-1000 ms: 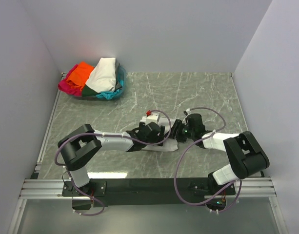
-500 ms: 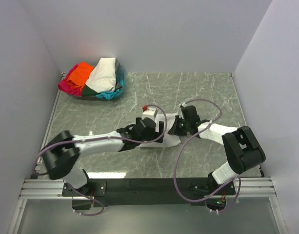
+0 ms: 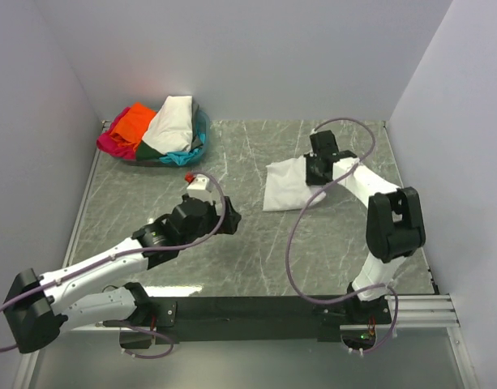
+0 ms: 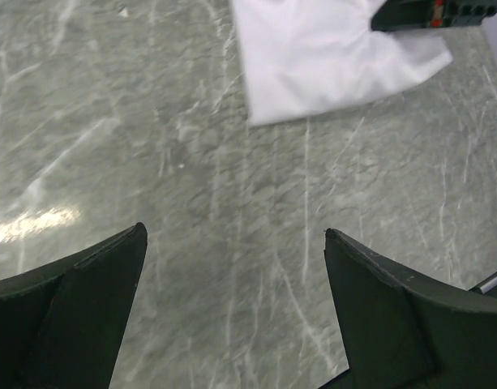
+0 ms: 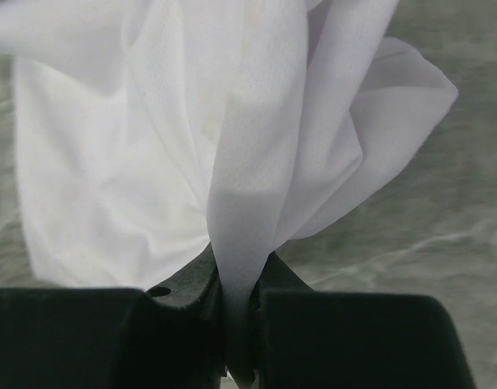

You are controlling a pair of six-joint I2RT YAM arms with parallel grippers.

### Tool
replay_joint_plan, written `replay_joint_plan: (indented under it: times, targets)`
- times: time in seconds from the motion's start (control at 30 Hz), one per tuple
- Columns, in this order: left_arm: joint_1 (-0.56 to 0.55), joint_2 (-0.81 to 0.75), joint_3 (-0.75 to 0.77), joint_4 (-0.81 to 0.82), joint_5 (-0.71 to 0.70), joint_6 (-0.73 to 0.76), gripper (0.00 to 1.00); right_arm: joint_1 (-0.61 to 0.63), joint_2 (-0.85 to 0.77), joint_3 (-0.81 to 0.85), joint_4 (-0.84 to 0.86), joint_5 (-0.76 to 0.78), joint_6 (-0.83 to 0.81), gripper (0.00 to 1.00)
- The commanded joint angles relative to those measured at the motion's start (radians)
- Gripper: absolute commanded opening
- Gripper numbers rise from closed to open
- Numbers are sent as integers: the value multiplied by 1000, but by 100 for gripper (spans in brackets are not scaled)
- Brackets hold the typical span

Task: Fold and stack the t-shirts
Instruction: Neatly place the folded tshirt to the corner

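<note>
The plain white t-shirt lies folded on the marble table, right of centre. It also shows in the left wrist view and the right wrist view. My right gripper is shut on the shirt's right edge; in its wrist view the gripper pinches a fold of white cloth. My left gripper is open and empty, drawn back to the left of the shirt; in its wrist view the gripper hangs over bare table. The other t-shirts, cream-white, orange, magenta-pink, teal and dark green, are piled at the back left.
The pile of shirts sits in a clear basket at the back left corner. Grey walls close the table at the back and both sides. A metal rail runs along the near edge by the arm bases.
My right gripper has dragged the white shirt back and to the right. My left gripper has pulled away to the left.
</note>
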Motion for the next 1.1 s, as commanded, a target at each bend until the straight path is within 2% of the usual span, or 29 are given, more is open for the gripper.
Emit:
replay_joint_plan:
  times: [0.0,0.1,0.2,0.47,0.67,0.83,1.07]
  targets:
    - [25,-82,-26,-50,13,2,97,-74,57,93,-124,134,-160,0]
    - [36,-132,-47,-74,22,-1,97,-127,124,176,-154,157,-255,0]
    - [46,-172,-64,-90,34,-1,98,-160,214,286,-193,252,-332,0]
    - [57,-198,-67,-140,43,-1,98,-243,333,461,-211,386,-474,0]
    - [63,-201,-66,-173,33,-20,98,-335,410,569,-204,444,-522,0]
    - [65,-195,-48,-205,31,-34,98,-367,440,598,-122,440,-568,0]
    - [65,-168,-18,-234,11,-53,97,-410,502,679,-102,492,-585,0]
